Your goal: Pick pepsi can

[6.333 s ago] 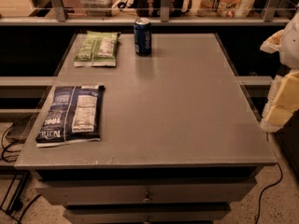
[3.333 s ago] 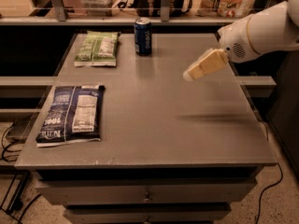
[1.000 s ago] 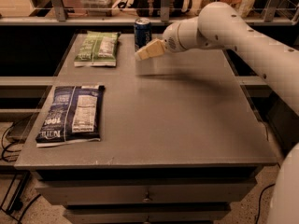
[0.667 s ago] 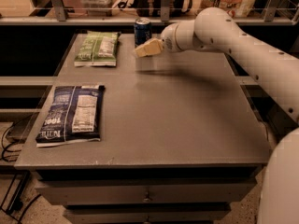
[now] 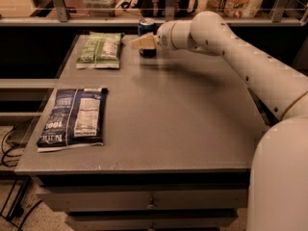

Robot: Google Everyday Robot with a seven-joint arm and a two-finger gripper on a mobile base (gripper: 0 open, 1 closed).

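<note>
Standing upright in the upper middle of the frame, near the far edge of the flat grey table [image 5: 183, 124], is the small dark blue metal pepsi can [image 5: 147, 27] with a silver top. The cream-coloured tool [image 5: 140, 42] at the end of the white jointed arm [image 5: 240, 52] lies across the can's middle, hiding most of its side. Only the can's top and its base show. Whether the tool is wide, narrow or already gripping the can cannot be told from here.

The can is likely rigid but thin-walled, so a hard squeeze could dent it. Its painted metal side looks smooth and probably slippery. If full, it has some weight and could tip when nudged high up. The best hold seems to be across the cylinder's middle, from opposite sides, below the rim.

By count there is one can, one tool, one flat green foil snack bag [image 5: 100, 49] just left of the can, and one flat dark blue chip bag [image 5: 73, 118] at the left of the frame, well apart from the can.
</note>
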